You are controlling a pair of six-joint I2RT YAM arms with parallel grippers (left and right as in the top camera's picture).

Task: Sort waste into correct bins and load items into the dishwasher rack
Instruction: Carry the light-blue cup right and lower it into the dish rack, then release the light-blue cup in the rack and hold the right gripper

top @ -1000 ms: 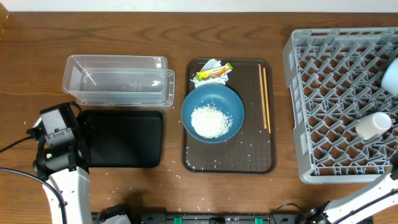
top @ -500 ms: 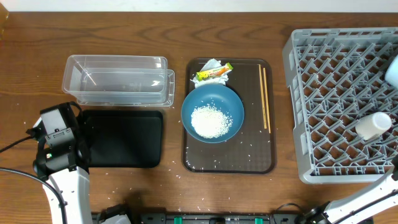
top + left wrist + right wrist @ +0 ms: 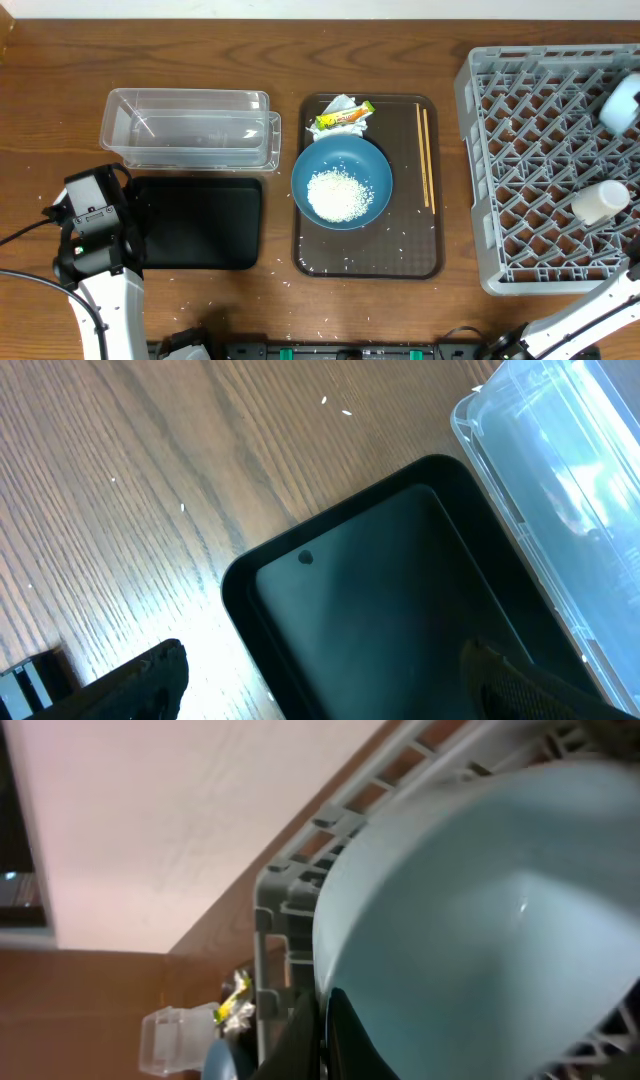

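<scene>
Scanning L to R: L gripper [image 3: 330,685] sits exactly as it did a sec ago, fingers spread full wide, holding nothing, hovering high over the black tray [image 3: 380,610]. The clear tub [image 3: 190,128] lies right beside that tray, just past the fingertips; can't tell if they touch. No waste shows in either bin. Well off to this gripper's right, the brown tray [image 3: 410,250] is unchanged. It carries the dark-blue bowl [image 3: 375,160] w/ rice [image 3: 340,195] heaped inside. The tissue [image 3: 338,104] and wrapper [image 3: 342,118] are beyond the bowl, the chopsticks [image 3: 425,155] lie along its right side, and stray grains are scattered on tray and table. The only change is far right: the small light-blue bowl [image 3: 622,100] has slid further back and a bit inward over the rack [image 3: 540,170]. R gripper [image 3: 322,1035] has its fingers pressed together on the bowl's rim, a thin pinch w/ the bowl filling the space straight ahead of them and rack lattice behind. The white cup [image 3: 600,200] already lies in the rack, on the near side of the gripped bowl. Judging by that, the dish-loading half is mid-step: the bowl is in transit to a slot and prob not yet seated. Waste sorting looks unstarted, w/ rice, tissue and wrapper all on the brown tray.
</scene>
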